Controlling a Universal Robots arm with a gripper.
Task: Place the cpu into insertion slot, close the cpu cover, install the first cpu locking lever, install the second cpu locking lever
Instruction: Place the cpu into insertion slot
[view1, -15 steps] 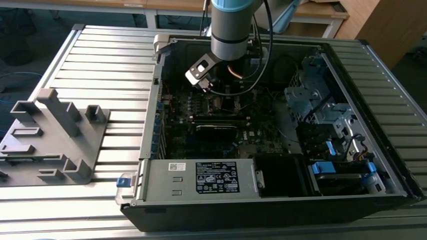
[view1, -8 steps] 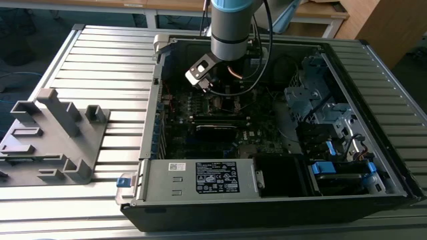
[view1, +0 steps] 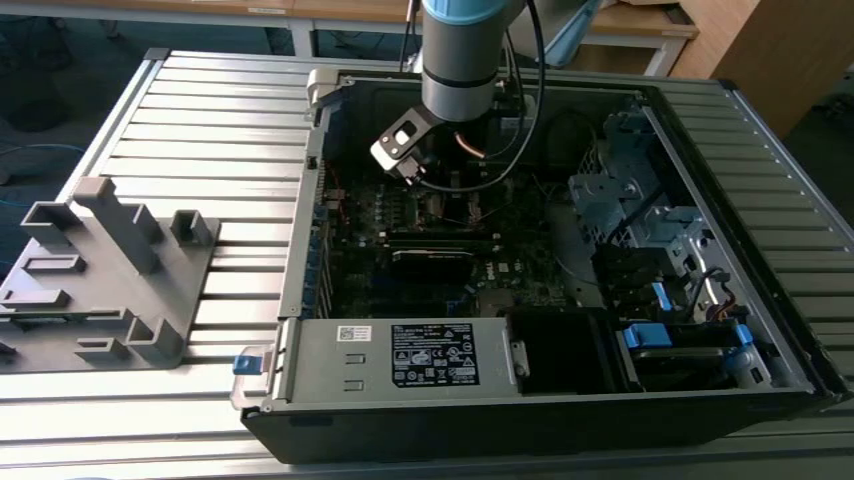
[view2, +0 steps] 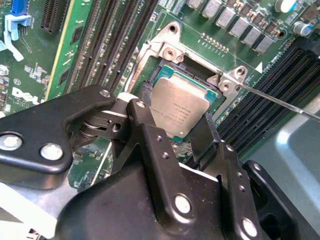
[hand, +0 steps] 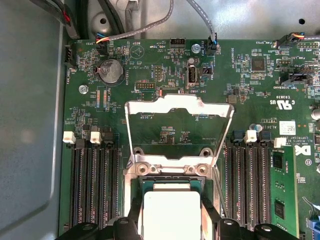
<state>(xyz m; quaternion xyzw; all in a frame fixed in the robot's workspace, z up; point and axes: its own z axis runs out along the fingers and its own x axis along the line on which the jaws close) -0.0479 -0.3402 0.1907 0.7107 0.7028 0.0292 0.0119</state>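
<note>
A ribbed metal table (view1: 200, 110) is being occupied by an open computer case (view1: 561, 420) across its middle. A grey fixture (view1: 107, 270) is lying towards the edge at the exterior view's left. Wooden furniture (view1: 667, 30) is being observed beyond the far edge in that view. The arm (view1: 461, 60) is being held down inside the case. The cpu (view2: 180, 107) is being straddled at two opposite edges by the part-open hand (view2: 175, 114), and it is lying in the insertion slot (view2: 192, 76). The cpu cover (hand: 179, 105) is being found raised on its hinge.
</note>
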